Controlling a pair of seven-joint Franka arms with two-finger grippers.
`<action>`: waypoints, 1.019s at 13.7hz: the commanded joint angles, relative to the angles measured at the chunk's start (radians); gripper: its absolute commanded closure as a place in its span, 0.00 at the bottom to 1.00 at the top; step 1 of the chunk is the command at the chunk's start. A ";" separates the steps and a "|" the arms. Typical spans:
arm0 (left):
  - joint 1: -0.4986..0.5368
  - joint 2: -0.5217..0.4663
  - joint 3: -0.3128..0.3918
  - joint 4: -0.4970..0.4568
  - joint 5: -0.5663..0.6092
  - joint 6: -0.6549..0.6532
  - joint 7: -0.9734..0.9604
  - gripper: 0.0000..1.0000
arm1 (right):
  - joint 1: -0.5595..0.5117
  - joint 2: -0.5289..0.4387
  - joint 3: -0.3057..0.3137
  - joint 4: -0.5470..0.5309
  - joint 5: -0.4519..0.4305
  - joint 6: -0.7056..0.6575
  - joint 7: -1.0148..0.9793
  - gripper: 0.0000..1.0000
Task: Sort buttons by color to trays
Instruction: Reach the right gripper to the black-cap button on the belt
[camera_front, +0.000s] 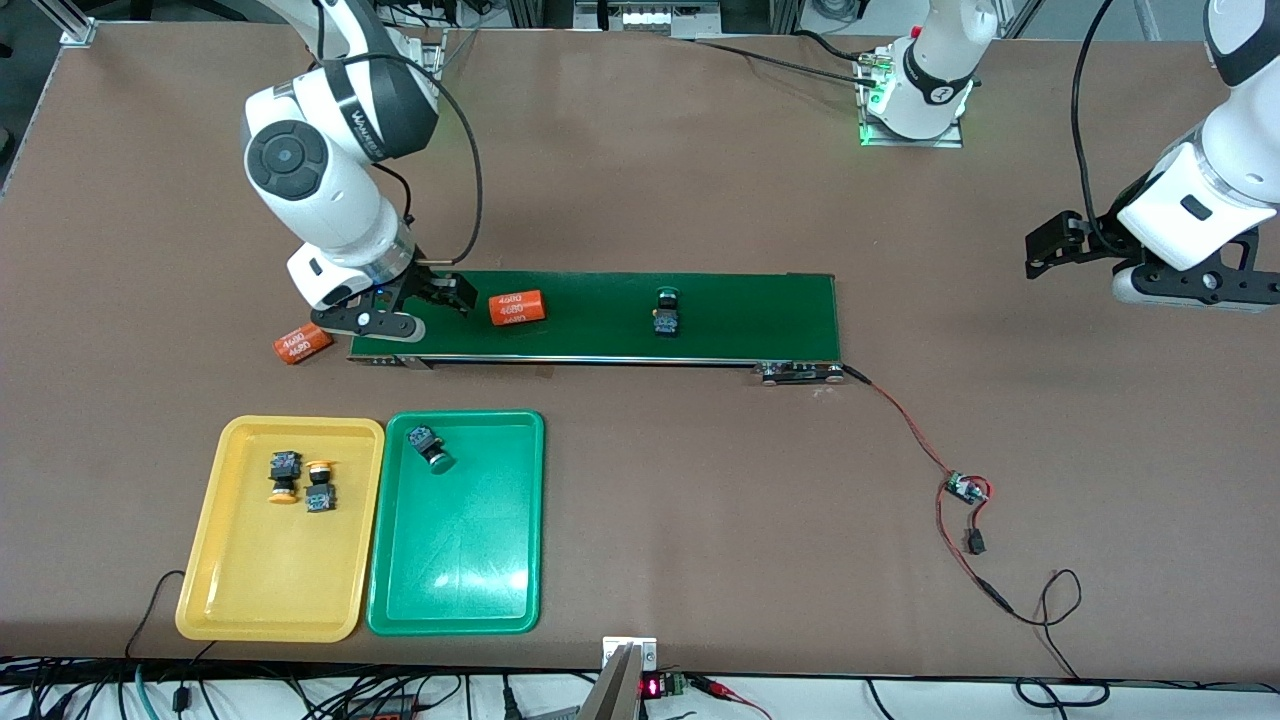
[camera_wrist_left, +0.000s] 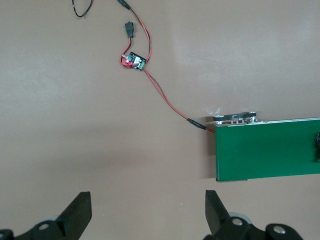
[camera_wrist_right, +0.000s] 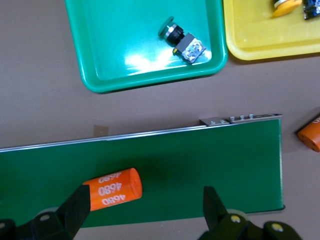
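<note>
1. Two yellow buttons (camera_front: 303, 483) lie in the yellow tray (camera_front: 250, 600).
2. One green button (camera_front: 428, 447) lies in the green tray (camera_front: 460, 590) — another green button (camera_front: 666, 310) sits on the belt (camera_front: 760, 310).
3. The right gripper (camera_front: 432, 305) hangs wide open over the belt's end, holding nothing.
4. The left gripper (camera_wrist_left: 147, 212) waits over bare table — open, empty.

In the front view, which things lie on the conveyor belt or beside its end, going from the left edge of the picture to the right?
Orange cylinder on the table → right gripper, open over the belt's end → orange cylinder on the belt → green button.
</note>
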 joint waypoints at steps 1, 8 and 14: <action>0.002 0.008 -0.003 0.018 0.020 -0.009 0.008 0.00 | -0.012 -0.022 0.000 -0.018 0.012 0.038 -0.002 0.00; 0.001 0.008 -0.008 0.019 0.020 -0.009 0.008 0.00 | -0.017 0.022 -0.002 -0.015 0.000 0.076 -0.001 0.00; 0.001 0.008 -0.008 0.019 0.020 -0.009 0.008 0.00 | -0.008 0.022 -0.002 -0.020 -0.001 0.067 0.013 0.00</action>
